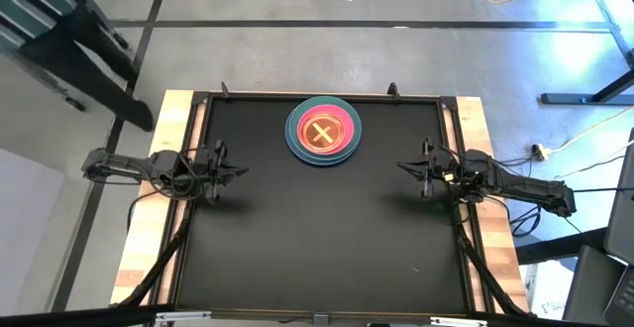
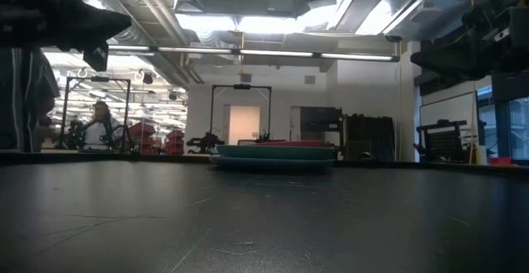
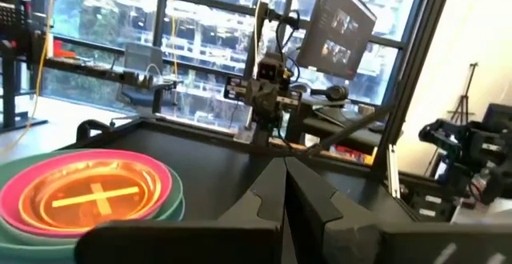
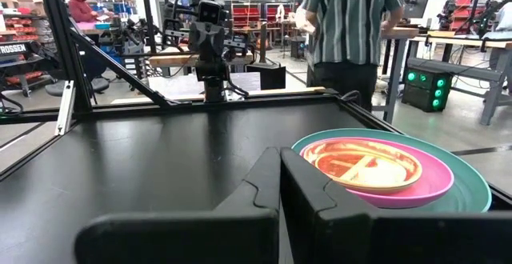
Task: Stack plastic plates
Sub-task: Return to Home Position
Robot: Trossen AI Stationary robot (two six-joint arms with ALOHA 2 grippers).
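Observation:
The plates stand in one stack (image 1: 323,133) near the table's far edge, at its middle: a blue plate lowest, then teal, a pink one (image 4: 436,186), and a translucent orange plate with a cross mark (image 3: 88,194) on top. The stack (image 2: 274,156) rests flat on the black table. My left gripper (image 1: 241,171) hovers near the table's left edge, fingers shut (image 3: 285,186), touching nothing. My right gripper (image 1: 402,165) hovers near the right edge, fingers shut (image 4: 278,178), touching nothing. Both point toward the table's middle, nearer than the stack.
The black table top (image 1: 317,238) is framed by a dark rail and wooden side strips (image 1: 158,208). A person in a striped shirt (image 4: 352,24) stands beyond the table's far left corner. Cables and a stand lie on the floor to the right.

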